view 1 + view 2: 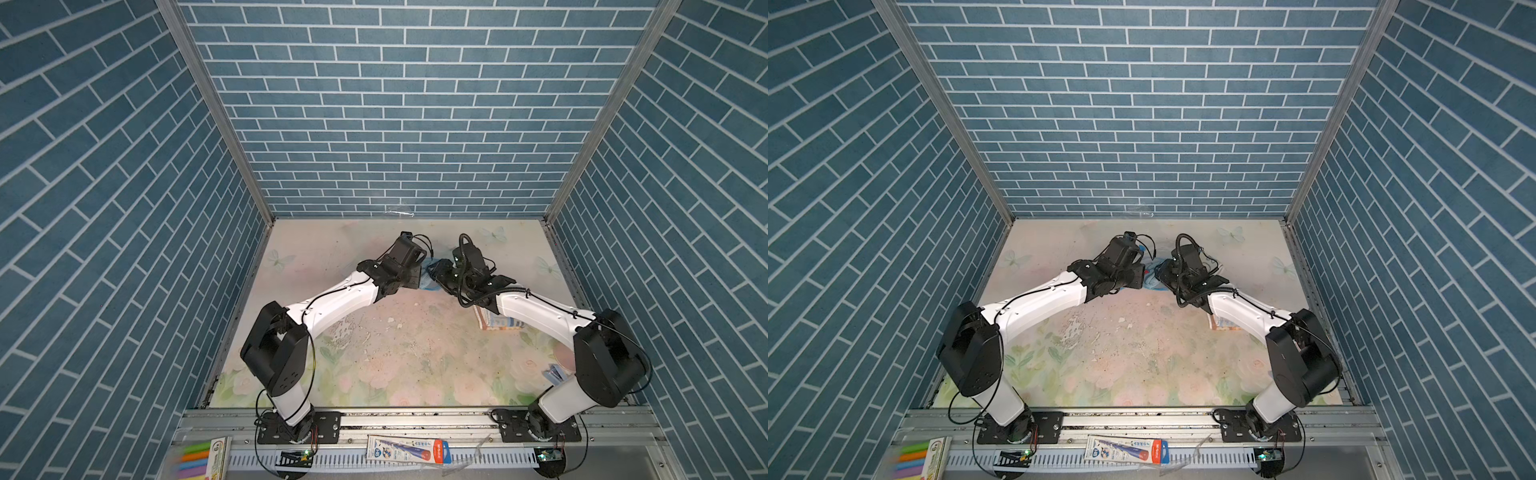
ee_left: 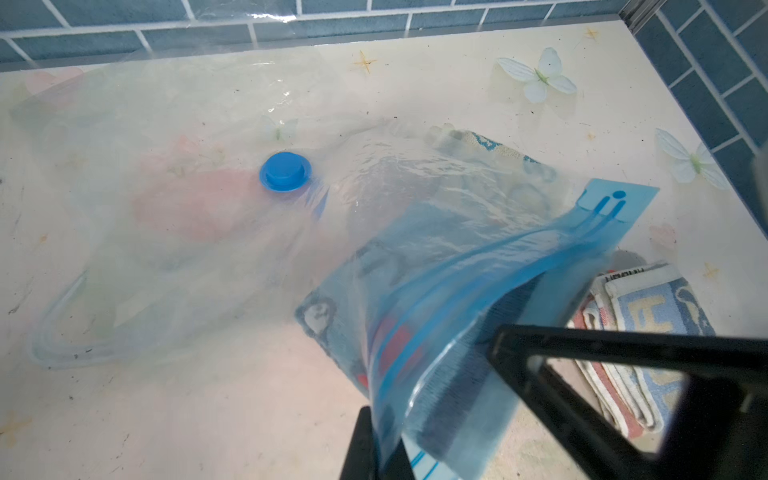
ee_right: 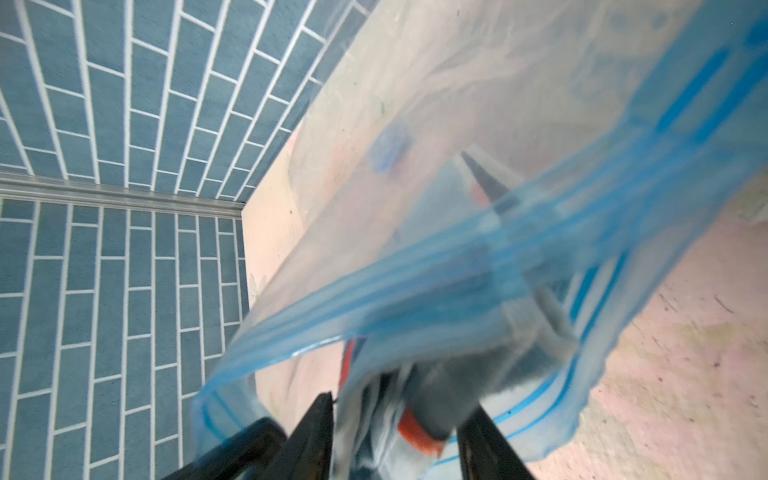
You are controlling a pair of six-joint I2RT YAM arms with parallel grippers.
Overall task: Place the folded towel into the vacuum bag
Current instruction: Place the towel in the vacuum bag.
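Note:
The vacuum bag [image 2: 187, 216] lies flat and clear on the floral table, its round blue valve cap [image 2: 285, 171] facing up. Its blue zip strip [image 2: 519, 253] is lifted off the table. My left gripper [image 2: 382, 453] is shut on that raised edge. In both top views the two grippers meet over the bag's blue edge [image 1: 428, 279] [image 1: 1152, 279]. My right gripper [image 3: 401, 430] reaches into the bag's mouth [image 3: 415, 282]. Its jaws stand apart around a folded towel [image 3: 415, 424] with dark blue, white and red-orange parts. Seen through the plastic, that towel [image 2: 390, 345] lies just inside the opening.
Another folded towel [image 2: 648, 324] [image 1: 494, 323] lies on the table under the right forearm. A small blue clip-like thing [image 1: 555, 374] lies near the right arm's base. A pencil packet [image 1: 409, 451] and a crayon box [image 1: 203, 457] lie on the front rail. Brick walls close three sides.

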